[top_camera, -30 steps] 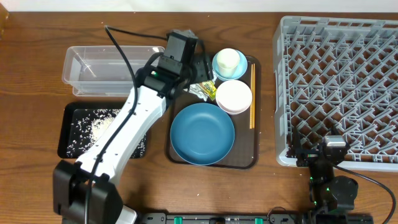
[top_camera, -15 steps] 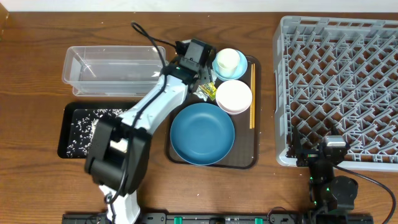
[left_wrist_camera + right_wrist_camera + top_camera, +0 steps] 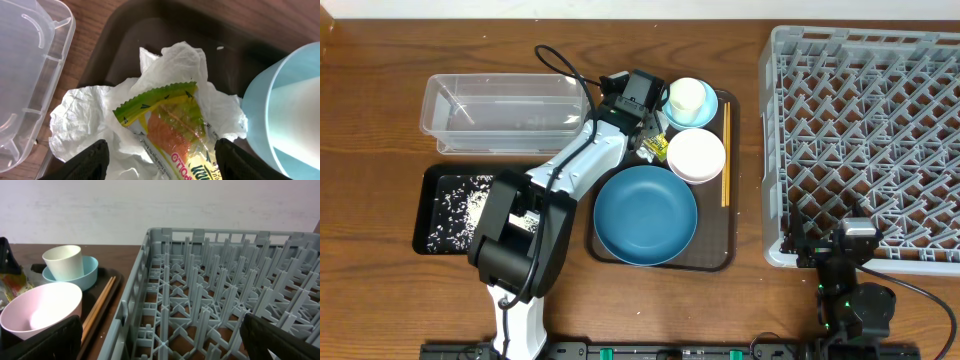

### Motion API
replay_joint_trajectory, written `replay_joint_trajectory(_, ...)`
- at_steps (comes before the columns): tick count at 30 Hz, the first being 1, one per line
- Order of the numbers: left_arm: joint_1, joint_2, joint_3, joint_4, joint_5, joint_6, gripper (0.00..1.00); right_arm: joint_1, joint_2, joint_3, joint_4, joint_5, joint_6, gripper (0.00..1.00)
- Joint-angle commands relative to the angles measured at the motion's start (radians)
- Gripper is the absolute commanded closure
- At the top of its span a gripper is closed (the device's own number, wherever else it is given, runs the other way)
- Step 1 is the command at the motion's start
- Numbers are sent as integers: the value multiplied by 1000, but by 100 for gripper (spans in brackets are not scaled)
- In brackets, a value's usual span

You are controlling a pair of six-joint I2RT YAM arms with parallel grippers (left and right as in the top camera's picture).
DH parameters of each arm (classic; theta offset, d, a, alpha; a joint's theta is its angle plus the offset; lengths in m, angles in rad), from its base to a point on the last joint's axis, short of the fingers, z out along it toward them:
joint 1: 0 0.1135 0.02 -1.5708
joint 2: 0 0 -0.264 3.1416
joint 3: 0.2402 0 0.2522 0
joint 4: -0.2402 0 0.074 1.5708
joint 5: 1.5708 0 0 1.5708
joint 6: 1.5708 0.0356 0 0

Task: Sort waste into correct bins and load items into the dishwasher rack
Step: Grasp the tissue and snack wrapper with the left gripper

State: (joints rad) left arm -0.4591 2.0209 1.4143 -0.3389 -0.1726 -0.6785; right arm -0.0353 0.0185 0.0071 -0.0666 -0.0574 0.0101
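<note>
hovering with the left tool (image 3: 162, 162) spread wide just above the wrapper (image 3: 172, 122), gripping nothing. risks closing on wrapper and crumpled napkin (image 3: 85, 117) together, with the one lying right on the folds of the other; would likely carry two kinds of waste off as a single lump. risks too a shallow pinch sliding off the slick film and leaving it on the brown serving tray (image 3: 125, 35). could also knock the small light-blue bowl (image 3: 280, 115), close beside one finger, with a white cup (image 3: 686, 96) standing in it.

looks small and glossy: yellow-green along a serrated edge, orange panel in the middle, red lettering at the near end. crinkled, light, probably springy under pressure. lies toward the tray's back left corner, between the clear tub (image 3: 25, 75) on the worktop and the light-blue bowl, near the white-pinkish bowl (image 3: 696, 155).

waiting with the right tool (image 3: 160, 345) fully open and empty at the near corner of the grey rack (image 3: 860, 140).
</note>
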Motion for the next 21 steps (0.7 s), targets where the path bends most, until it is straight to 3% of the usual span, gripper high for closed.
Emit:
replay_joint_trajectory(1,2,27,13,1,-26,-81,30,-10,0,-2,-4,-7,-11,1)
replay_joint_trajectory(7,2,57,13,4,-23,-105,31,-10,0,-2,-4,-7,-11,1)
replay_joint_trajectory(13,2,57,13,12,-21,-105,46,-10,0,-2,-4,-7,-11,1)
replay_joint_trajectory(21,2,16,13,8,-12,-105,58,-10,0,-2,-4,-7,-11,1)
